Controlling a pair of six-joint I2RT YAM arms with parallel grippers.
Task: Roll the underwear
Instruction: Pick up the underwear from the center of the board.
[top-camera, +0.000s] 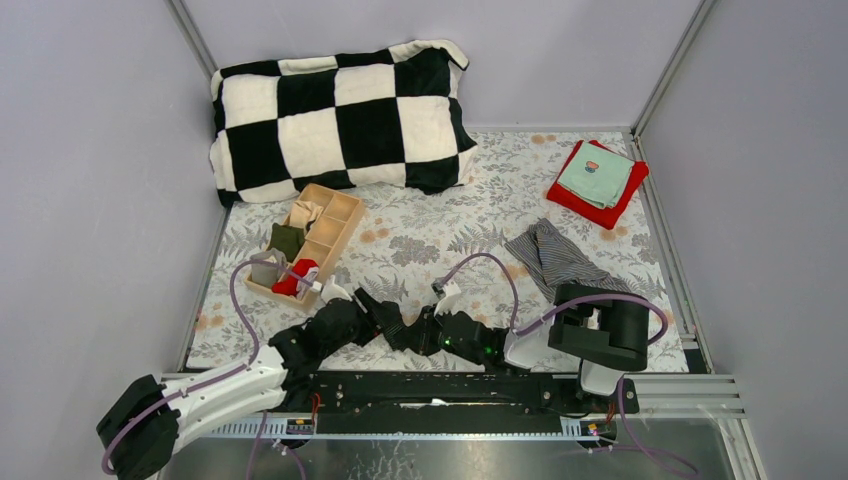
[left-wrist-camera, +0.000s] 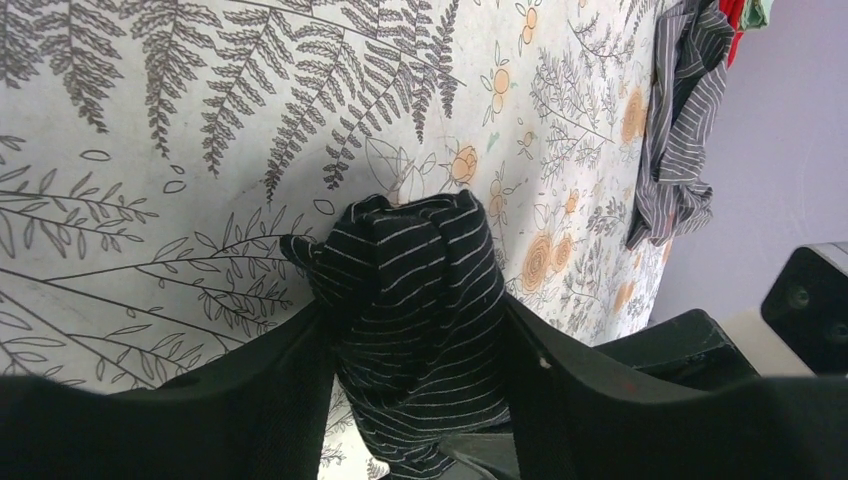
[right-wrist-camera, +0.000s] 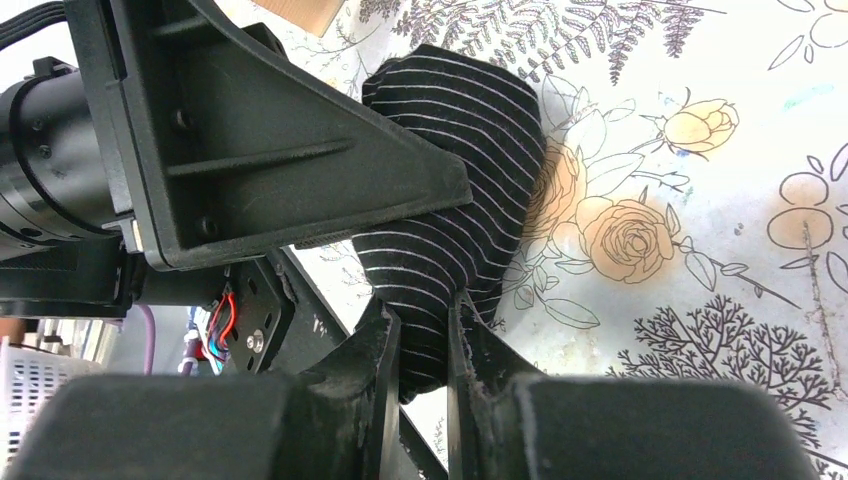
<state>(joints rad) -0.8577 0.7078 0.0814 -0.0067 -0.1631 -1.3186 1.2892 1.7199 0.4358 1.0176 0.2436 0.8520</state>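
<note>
Gripping the black pinstriped boxer shorts (left-wrist-camera: 420, 250) are left tool (left-wrist-camera: 412, 310) and right tool (right-wrist-camera: 425, 315); grey striped shorts (top-camera: 555, 255) lie at its two o'clock.

Table cover: a white cloth printed with grey ferns and orange roses (top-camera: 420, 240), spread flat over the whole work surface.
Pillow: a plush black-and-white checkered pillow (top-camera: 340, 120), lying along the far edge, left of centre.
Organiser: a pale wooden tray with divided compartments (top-camera: 338, 212), set at an angle just in front of the pillow.
Tray contents: a beige cloth (top-camera: 306, 213), an olive-green roll (top-camera: 286, 240), a red roll (top-camera: 297, 274) and a pale grey roll (top-camera: 267, 268), each in its own compartment.
Far right corner: a folded bright red cloth (top-camera: 565, 190) with a teal square cloth (top-camera: 597, 176) lying on top of it.
Surround: plain lilac-grey wall panels (top-camera: 100, 150).
</note>
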